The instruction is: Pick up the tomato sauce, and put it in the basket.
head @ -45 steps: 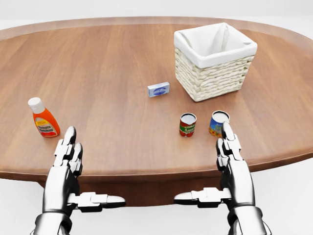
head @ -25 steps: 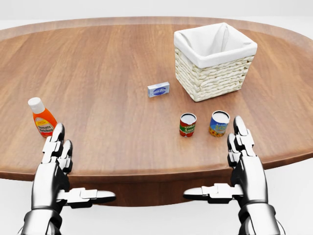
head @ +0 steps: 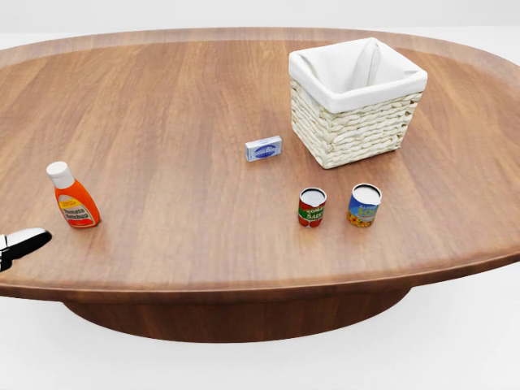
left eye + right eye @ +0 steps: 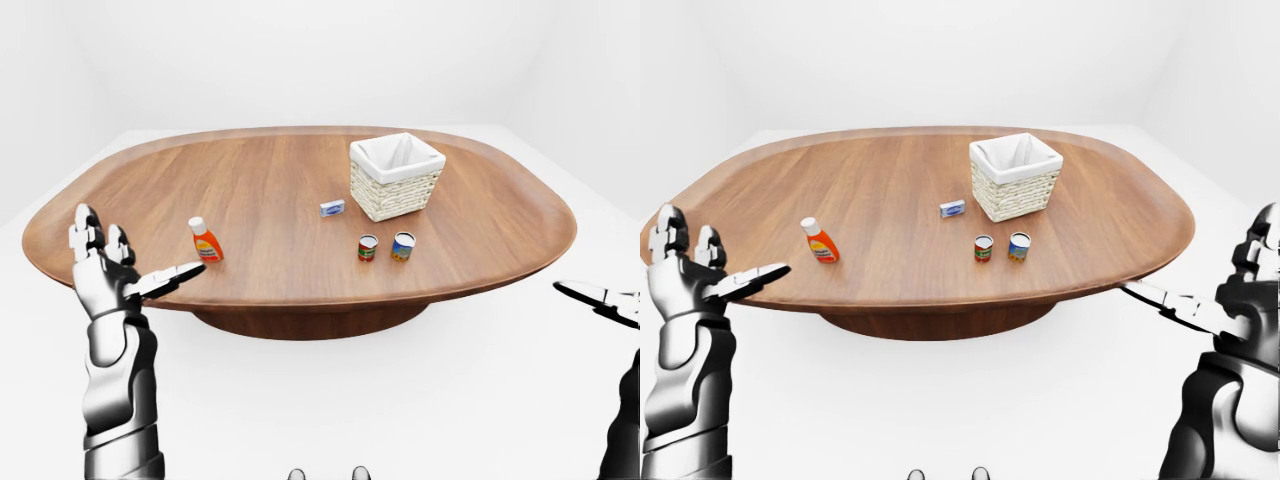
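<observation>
Left-eye view, left hand: the left hand (image 4: 105, 272) is raised at the left of the view, near the table's near-left edge, fingers spread and holding nothing, thumb pointing toward the orange bottle (image 4: 205, 240).
Left-eye view, right hand: only part of the right hand (image 4: 600, 299) and forearm shows at the right edge, clear of the table (image 4: 260, 190); it holds nothing.
Left-eye view, why: both arms stand wide apart, probably so the tabletop is unobstructed before a reach.
Head view, tomato sauce: the tomato sauce (image 3: 312, 206), a small red and green can, stands upright near the table's near edge, just left of a blue and yellow can (image 3: 365, 205), the two apart.
Head view, basket: the basket (image 3: 356, 99), woven with a white lining, sits farther and to the right, open top up, so a lift and short carry should serve.
Head view, other things: a small blue box (image 3: 263, 148) lies left of the basket; the orange bottle stands far left.
Right-eye view, hands: both hands show open, the right one at the right edge, well apart from the sauce.
Stage: judged not yet started; the can is untouched.
</observation>
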Tool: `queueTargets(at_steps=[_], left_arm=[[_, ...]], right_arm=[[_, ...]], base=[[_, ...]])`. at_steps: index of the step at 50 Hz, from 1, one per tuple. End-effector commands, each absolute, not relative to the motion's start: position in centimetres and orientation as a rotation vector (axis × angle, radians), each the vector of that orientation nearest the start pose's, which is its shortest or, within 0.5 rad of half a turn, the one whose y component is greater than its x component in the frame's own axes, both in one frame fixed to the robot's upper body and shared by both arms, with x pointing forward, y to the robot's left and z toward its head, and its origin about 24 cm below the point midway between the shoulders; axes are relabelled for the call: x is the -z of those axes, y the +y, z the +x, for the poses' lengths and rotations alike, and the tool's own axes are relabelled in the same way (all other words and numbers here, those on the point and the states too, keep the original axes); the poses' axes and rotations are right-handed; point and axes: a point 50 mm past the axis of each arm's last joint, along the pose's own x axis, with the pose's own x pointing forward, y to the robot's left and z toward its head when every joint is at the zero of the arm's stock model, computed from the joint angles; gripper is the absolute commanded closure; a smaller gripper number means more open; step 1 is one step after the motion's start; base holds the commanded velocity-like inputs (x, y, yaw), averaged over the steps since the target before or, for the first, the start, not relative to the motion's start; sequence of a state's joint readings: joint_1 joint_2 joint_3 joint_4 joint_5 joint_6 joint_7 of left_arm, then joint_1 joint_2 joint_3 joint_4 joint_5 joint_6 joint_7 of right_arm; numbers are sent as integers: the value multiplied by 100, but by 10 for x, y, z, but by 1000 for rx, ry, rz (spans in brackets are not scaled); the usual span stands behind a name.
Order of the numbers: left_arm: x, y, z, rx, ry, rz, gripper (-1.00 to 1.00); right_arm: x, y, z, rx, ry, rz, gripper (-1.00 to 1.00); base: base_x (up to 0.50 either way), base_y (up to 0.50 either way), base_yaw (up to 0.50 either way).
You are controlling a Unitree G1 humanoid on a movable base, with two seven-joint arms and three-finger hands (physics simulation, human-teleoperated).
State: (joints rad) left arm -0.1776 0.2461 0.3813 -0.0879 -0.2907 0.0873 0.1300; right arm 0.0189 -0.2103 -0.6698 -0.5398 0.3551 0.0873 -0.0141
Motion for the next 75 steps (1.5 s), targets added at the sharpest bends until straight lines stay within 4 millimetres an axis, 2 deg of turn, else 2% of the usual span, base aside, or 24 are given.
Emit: queueTargets(at_steps=[1,6,26,75], left_arm=[[-175,312,243,-595,-473,-156,-100],[-167,328,246,-687,-420,-158,-100],[-166,330,244,-710,-411,-176,-100],[-162,329,246,-713,-396,-180,-100]], right_arm=[[-220,-328,133,631,-759,-44,-100],[-216,-329,138,628,-730,-54,-100],[-212,-328,139,614,-718,-26,-100],[-208,-328,142,607,-700,-22,-100]], base=[[0,0,0],[0,0,0],[0,-1,0],[0,-26,0]])
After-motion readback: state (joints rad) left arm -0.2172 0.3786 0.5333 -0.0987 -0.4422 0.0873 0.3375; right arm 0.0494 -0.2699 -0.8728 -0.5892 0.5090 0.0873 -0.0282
